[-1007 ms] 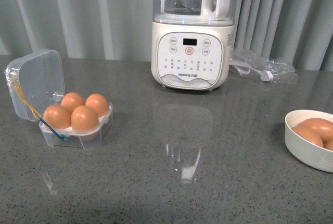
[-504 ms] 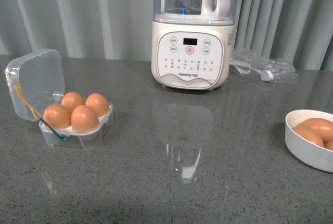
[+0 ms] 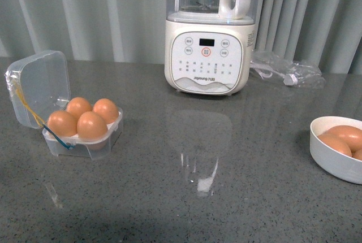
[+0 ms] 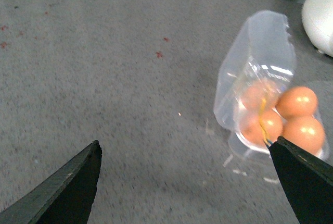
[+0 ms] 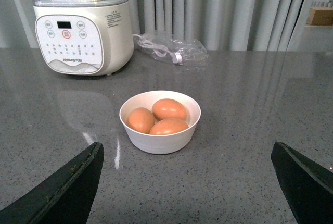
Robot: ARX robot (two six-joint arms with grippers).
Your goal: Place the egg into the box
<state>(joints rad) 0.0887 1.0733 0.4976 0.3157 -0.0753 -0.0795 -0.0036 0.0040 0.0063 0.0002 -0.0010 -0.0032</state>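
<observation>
The grey counter (image 3: 226,198) is carrying everything. Against the picture half a second earlier, the whole front view is sitting a touch higher in frame, while the things are keeping their places relative to one another. The blender (image 3: 208,62) is standing at the back, in the middle. The box (image 3: 85,143) is sitting at the left with its lid (image 3: 38,85) standing open, leaning back and to the left. A clear bag (image 3: 285,72) with a cable inside is lying to the right of the blender. The bowl (image 3: 335,164) is resting at the right edge, well apart from the box. In the box, four eggs (image 3: 91,125) are filling all the slots; which of them is the task's egg I cannot tell. The bowl is holding three eggs (image 5: 167,110).

Neither arm is showing in the front view. The left tool (image 4: 183,148) is hanging above bare counter near the box, its fingers spread wide, holding and touching nothing. The right tool (image 5: 186,148) is facing the bowl from nearby, likewise spread wide and gripping nothing.
</observation>
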